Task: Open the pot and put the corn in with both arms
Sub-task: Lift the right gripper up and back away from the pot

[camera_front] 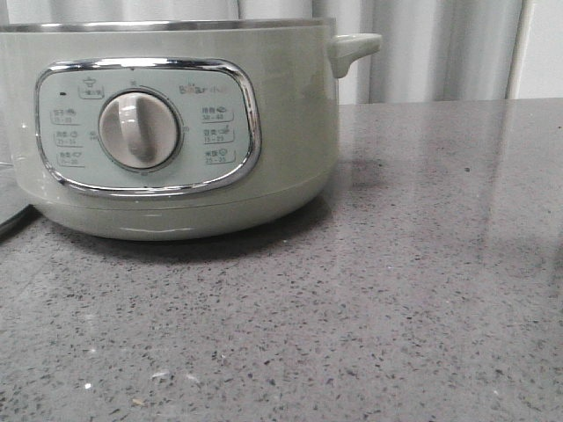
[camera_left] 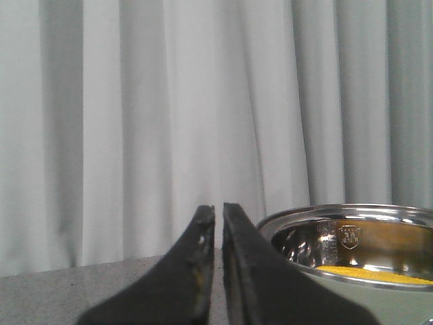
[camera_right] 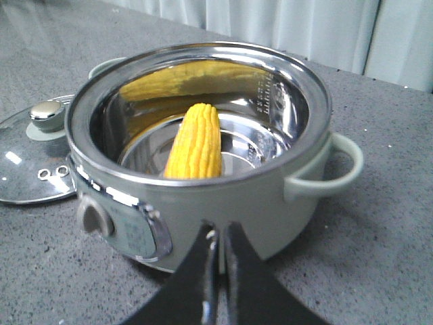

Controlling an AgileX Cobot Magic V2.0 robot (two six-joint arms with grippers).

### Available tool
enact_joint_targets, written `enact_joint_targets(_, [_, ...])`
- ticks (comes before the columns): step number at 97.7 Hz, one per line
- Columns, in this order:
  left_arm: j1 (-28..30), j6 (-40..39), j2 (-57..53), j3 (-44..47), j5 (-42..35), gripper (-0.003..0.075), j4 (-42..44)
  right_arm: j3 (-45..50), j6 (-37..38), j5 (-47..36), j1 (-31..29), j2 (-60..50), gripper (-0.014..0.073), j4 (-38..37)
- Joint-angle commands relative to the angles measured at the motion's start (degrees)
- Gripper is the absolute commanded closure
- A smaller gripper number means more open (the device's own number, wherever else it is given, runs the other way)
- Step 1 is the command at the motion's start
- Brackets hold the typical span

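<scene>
The sage-green pot [camera_front: 176,123] fills the upper left of the front view, with its chrome panel and dial [camera_front: 139,130]; it stands open. In the right wrist view the pot [camera_right: 223,203] holds the yellow corn [camera_right: 196,142], leaning inside the steel bowl. My right gripper [camera_right: 220,233] is shut and empty, in front of the pot's outer wall, above the counter. My left gripper [camera_left: 218,211] is shut and empty, beside the pot's steel rim [camera_left: 325,217]; a strip of the corn [camera_left: 372,273] shows inside. Neither gripper shows in the front view.
The glass lid [camera_right: 34,156] with its grey-green knob lies flat on the grey speckled counter [camera_front: 396,290] beside the pot. The pot's side handle [camera_right: 335,169] sticks out. A white curtain [camera_left: 169,122] hangs behind. The lid's dark edge shows at the pot's left.
</scene>
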Motion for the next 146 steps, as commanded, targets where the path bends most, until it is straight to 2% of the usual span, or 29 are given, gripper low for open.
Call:
enact_joint_targets(1, [-0.5, -0.5, -0.3, -0.3, -3.7, 0.0741, -0.9, 3.4, 0.1, -8.9, -0.1, -4.3, 0.0667, -0.4])
enact_joint_targets(28, [-0.5, -0.5, -0.7, 1.4, -3.7, 0.0741, -1.2, 19.2, 0.1, -24.3, -0.1, -18.5, 0.0667, -0.4])
enact_joint_targets(42, [-0.5, -0.5, -0.7, 1.5, -3.7, 0.0741, -1.2, 25.6, 0.1, -29.4, -0.2, -24.2, 0.0667, -0.4])
enact_joint_targets(62, [-0.5, -0.5, -0.7, 1.5, -3.7, 0.0741, -1.2, 30.6, 0.1, -30.2, -0.2, -28.6, 0.0667, -0.4])
enact_joint_targets(146, [-0.5, -0.5, -0.7, 2.8, -3.8, 0.0741, -1.2, 30.7, 0.1, -29.9, -0.2, -28.7, 0.0667, -0.4])
